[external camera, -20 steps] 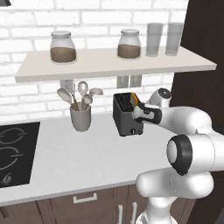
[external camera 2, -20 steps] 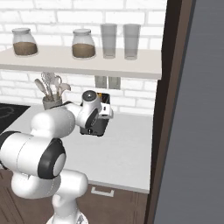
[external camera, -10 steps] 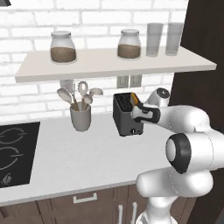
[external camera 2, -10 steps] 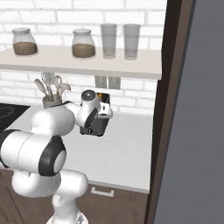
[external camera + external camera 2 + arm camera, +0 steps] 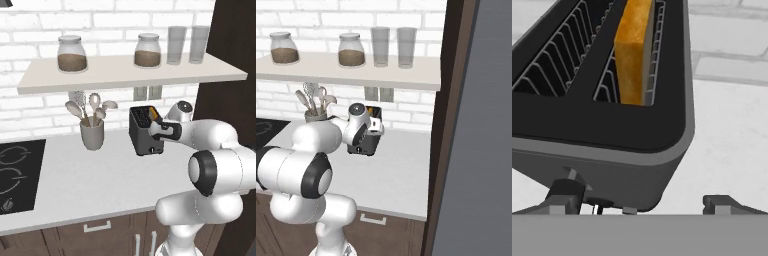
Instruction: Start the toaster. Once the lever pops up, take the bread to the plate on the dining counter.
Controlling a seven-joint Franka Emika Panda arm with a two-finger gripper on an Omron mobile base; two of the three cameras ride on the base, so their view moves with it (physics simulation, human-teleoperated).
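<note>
Pincer (image 5: 639, 204) wide open, nothing between the tips; left tip sits in front of the toaster's narrow end face, right tip off to the side over bare worktop (image 5: 732, 150). In the left base view the pincer (image 5: 154, 131) is at the toaster's right side near the top rim.

Toaster (image 5: 612, 125) directly ahead of the pincer and very close, its near end face just beyond the fingertips. Dark grey body, two slots with wire racks. Same toaster (image 5: 145, 131) stands on the white worktop; in the right base view the toaster (image 5: 367, 142) is partly behind the wrist.

Bread (image 5: 634, 50) stands upright in the slot on the pincer's right-hand side, golden crust edge toward the camera, top rising above the slot. A sliver of the bread (image 5: 151, 114) shows orange above the toaster top.

A small dark tab low on the end face, beside the left tip; cannot tell whether it is the lever.

Further off to the pincer's left: utensil cup (image 5: 92, 133) with spoons, then the black hob (image 5: 15, 175).

Behind and above: shelf (image 5: 130, 70) with two jars (image 5: 72, 53) and two glasses (image 5: 176, 45), white brick wall (image 5: 30, 20) behind.
</note>
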